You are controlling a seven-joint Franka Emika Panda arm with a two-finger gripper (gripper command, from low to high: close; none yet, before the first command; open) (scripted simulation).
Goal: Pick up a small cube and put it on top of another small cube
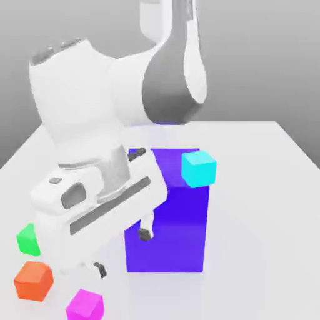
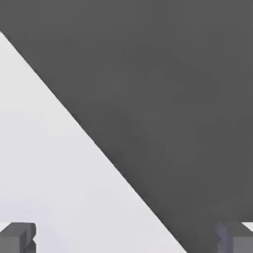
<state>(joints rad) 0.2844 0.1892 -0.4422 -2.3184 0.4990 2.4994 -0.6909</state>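
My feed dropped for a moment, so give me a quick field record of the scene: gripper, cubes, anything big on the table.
gripper: open, empty, fingertips spread above the table
cyan cube: on top of the blue block, at its corner on the exterior view's right
blue block: large, upright, mid table, partly behind the arm
green cube: on the table, exterior view's left
orange cube: on the table, in front of the green cube
magenta cube: on the table, near front edge
table: white
stacking: not yet done

A tall blue block (image 1: 181, 240) stands on the white table (image 1: 269, 187).
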